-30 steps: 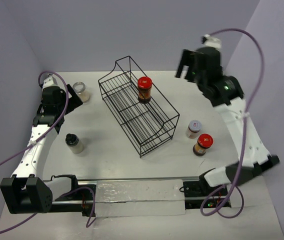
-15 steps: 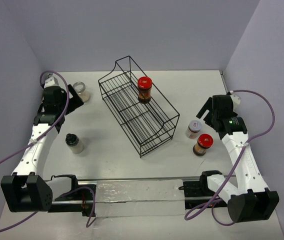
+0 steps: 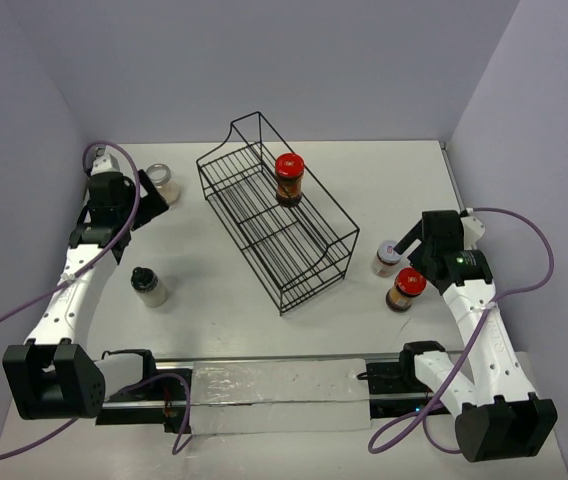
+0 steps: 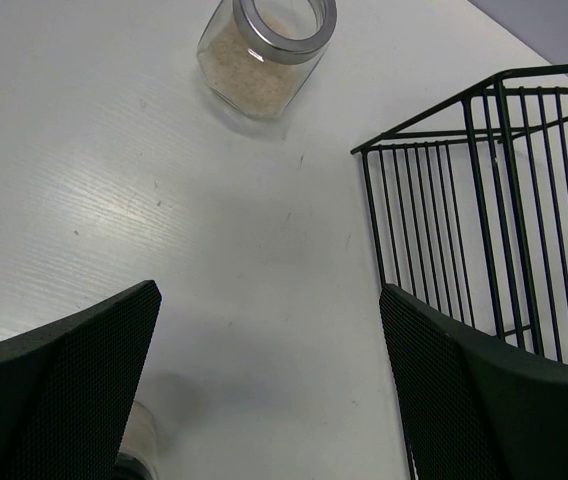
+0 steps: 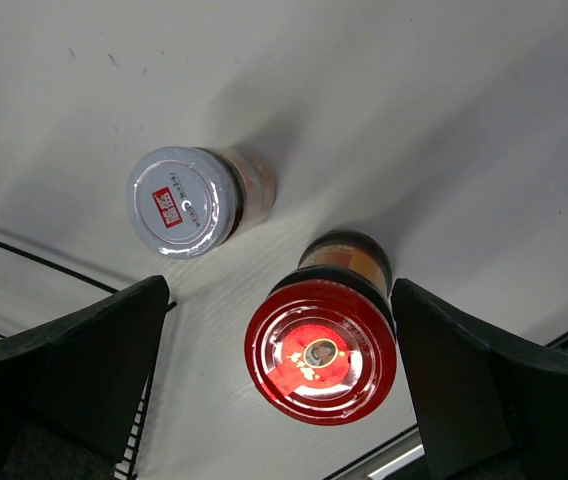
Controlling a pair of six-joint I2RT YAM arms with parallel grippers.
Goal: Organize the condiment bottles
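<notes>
— How far are we?
— One red-lidded jar (image 3: 288, 178) sits in the rack (image 3: 264, 235). Four wait on the desk (image 3: 214, 300): white-lidded jar (image 3: 388, 257), second red jar (image 3: 405, 288) by the right edge; black-capped jar (image 3: 147, 286), pale jar (image 3: 162, 183) by the left.
— And pincers?
— Our left pincer (image 4: 269, 370) and right pincer (image 5: 282, 330) are spread, empty.

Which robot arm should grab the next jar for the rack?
Right, I think. The right gripper hangs open straight over the red-lidded jar, beside the white-lidded jar and near the wire rack. The left gripper is open too, but the pale jar sits well ahead of it.
</notes>
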